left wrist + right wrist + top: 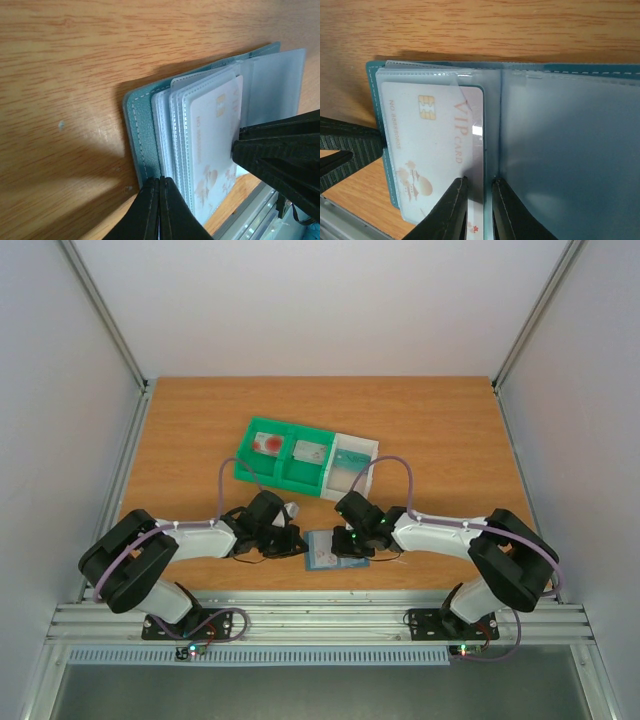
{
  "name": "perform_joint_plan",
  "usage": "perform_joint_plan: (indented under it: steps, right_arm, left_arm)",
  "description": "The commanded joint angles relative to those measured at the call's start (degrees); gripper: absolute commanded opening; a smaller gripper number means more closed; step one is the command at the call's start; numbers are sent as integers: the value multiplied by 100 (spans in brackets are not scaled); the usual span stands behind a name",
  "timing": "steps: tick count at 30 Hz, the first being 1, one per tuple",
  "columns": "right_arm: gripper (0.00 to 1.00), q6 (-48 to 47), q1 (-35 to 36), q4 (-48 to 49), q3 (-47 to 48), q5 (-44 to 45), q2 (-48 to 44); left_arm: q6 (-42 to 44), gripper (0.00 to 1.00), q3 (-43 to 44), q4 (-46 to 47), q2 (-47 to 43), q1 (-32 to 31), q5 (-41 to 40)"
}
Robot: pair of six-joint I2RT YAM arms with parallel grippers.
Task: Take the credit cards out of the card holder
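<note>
Holder [560, 150] lies open on the counter [60, 75]. Left fingers [159, 210] pinch its cover shut-tight; right fingers [479, 210], narrow, straddle the white card's [430, 150] edge. Pull straight out, slowly.

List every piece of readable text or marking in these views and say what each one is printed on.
"VIP CARD": on the white card in the card holder's clear sleeve, right wrist view.
"NO.88888888" along that card's edge: small, my best reading.
Gold chip and gold bird-like emblem on the same card: no words.
Cards in the green tray, top view: too small to read.
</note>
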Motion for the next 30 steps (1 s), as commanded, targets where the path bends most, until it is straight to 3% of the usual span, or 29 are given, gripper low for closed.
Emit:
perform_joint_plan:
  steps: [1,21,30]
  right_arm:
    - [16,-24,40,17,2,207,65]
    - [13,-24,45,161,-166,168,7]
    - [13,-150,40,151,-310,267,-179]
  left_arm:
    - [4,2,-61,201,23,-18,-20]
    - [-457,11,-52,845,19,-359,-246]
    - [-248,2,-48,373,383,-359,-721]
